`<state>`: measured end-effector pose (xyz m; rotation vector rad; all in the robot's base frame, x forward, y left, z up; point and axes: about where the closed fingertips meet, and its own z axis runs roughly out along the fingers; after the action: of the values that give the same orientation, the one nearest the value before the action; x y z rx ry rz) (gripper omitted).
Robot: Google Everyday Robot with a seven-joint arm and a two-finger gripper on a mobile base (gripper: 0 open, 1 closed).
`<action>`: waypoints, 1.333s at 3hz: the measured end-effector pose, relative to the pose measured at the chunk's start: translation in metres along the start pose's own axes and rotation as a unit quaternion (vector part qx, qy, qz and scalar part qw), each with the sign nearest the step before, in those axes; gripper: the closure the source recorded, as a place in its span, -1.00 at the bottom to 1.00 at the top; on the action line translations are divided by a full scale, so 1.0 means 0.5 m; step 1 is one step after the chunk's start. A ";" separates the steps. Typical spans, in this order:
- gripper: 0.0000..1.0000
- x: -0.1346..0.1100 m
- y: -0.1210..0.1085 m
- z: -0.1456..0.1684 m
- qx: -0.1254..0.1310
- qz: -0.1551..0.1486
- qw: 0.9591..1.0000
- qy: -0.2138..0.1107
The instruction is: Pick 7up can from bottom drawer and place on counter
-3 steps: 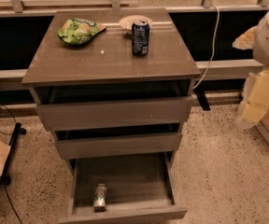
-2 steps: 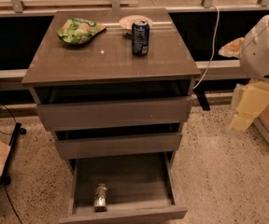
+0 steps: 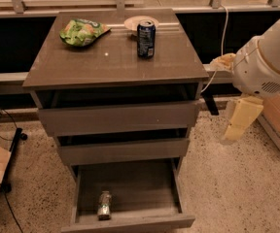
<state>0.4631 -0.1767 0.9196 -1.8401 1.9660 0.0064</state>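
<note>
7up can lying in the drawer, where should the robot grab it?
Probably around its middle, from above: the 7up can lies on its side in the open bottom drawer, whose walls block the sides. The gripper hangs right of the cabinet.

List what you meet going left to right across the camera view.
green chip bag on the counter → 7up can lying in the bottom drawer → dark blue can on the counter → gripper, hanging right of the counter, above its level. The white bowl overlaps the dark blue can, so omitted.
</note>
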 end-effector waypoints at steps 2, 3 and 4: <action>-1.00 -0.010 0.026 0.118 -0.042 -0.012 0.999 -0.014; -1.00 -0.009 0.028 0.238 -0.042 -0.020 0.998 -0.049; -1.00 -0.008 0.036 0.362 -0.044 -0.010 0.993 -0.105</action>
<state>0.5027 -0.1164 0.7523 -1.8314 1.8275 0.2729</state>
